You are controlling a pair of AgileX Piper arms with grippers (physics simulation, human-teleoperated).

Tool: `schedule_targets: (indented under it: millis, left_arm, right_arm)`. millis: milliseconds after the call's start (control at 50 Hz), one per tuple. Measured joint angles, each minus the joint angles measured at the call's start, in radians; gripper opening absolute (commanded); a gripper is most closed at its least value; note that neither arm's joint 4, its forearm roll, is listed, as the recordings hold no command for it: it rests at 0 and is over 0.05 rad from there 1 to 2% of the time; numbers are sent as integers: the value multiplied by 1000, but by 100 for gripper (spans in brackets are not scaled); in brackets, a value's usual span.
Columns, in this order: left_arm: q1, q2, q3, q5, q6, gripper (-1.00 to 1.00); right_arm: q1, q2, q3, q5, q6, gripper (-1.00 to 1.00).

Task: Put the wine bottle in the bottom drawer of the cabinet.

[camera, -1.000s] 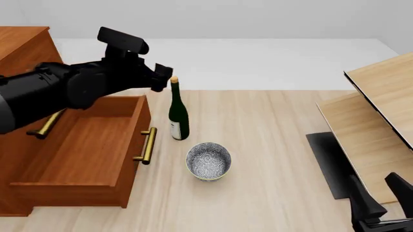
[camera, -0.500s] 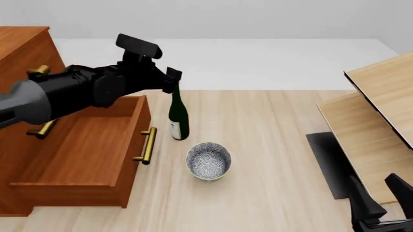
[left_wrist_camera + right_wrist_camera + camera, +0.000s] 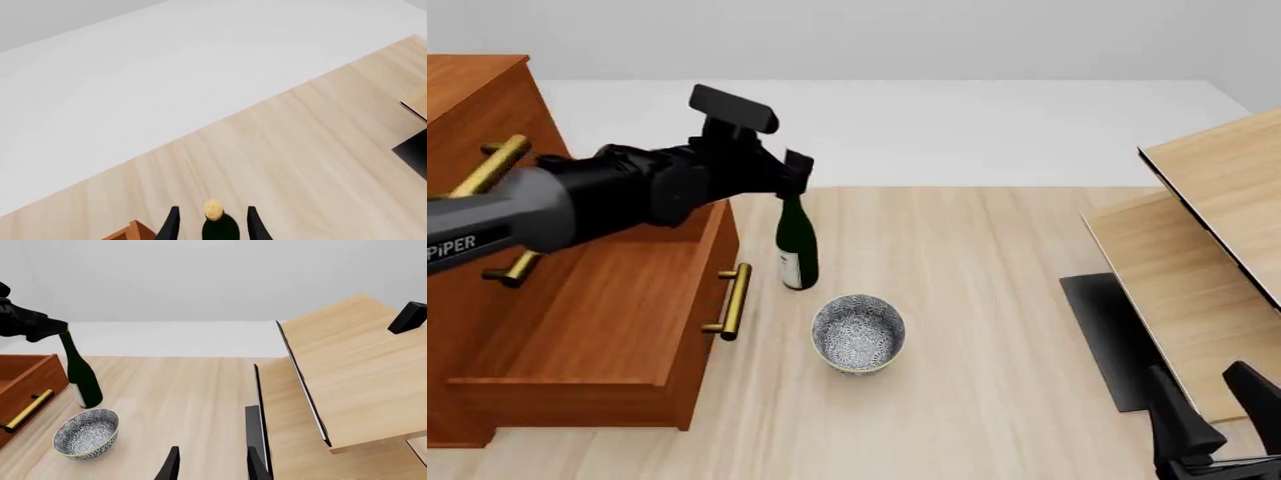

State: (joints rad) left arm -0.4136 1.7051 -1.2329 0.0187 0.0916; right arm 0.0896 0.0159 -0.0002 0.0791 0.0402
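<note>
Bottle (image 3: 795,245) upright on the floor, just right of the pulled-out drawer (image 3: 601,310), long axis vertical. Left pincer (image 3: 212,225) spread wide, straddling the cork, nothing clasped yet. Right pincer (image 3: 210,464) released, well apart.

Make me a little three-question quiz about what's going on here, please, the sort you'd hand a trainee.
1. True or false: the bottom drawer of the cabinet stands pulled open.
2. Which gripper is at the neck of the wine bottle: A) the left gripper, B) the right gripper, or C) neither?
3. What lies on the floor just in front of the bottle, nearer the camera in the front view?

Key
1. True; its inside shows and nothing is in it.
2. A; in the left wrist view its fingers stand either side of the cork, apart from it. The right gripper hangs open far off to the right.
3. A patterned bowl, upright.
</note>
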Motion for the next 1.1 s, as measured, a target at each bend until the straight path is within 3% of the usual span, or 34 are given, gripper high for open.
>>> schedule_targets:
  millis: [1100]
  left_arm:
    - [-8, 114, 33, -99, -2, 100]
  right_arm:
    - [-5, -9, 0, 26, -11, 100]
